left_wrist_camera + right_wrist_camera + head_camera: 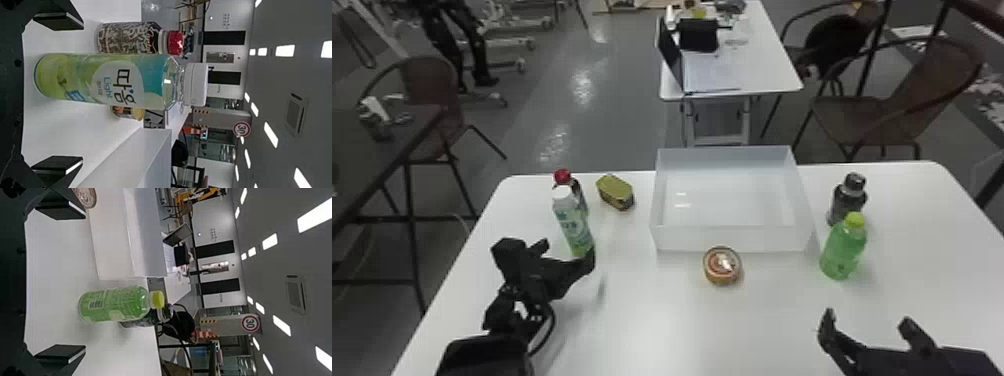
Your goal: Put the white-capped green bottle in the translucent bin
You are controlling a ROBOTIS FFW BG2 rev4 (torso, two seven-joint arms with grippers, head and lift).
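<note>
White-capped green bottle [575, 232]: upright on surface [657, 315], 9 o'clock of translucent bin [732, 238]; label [117, 84] carries printed characters. Left tool [566, 252]: unclenched, empty, bottle at its 12. Right tool [867, 321]: likewise, bin's 4 o'clock.

On your left, the white-capped green bottle [573, 225] partly hid the red-capped bottle [563, 176] behind it. On your right, the yellow-capped green bottle [842, 252] partly covered the dark bottle [849, 196]. Your left wrist view's edge cropped the translucent bin [732, 238]; your right's cropped the round tin [722, 266].
</note>
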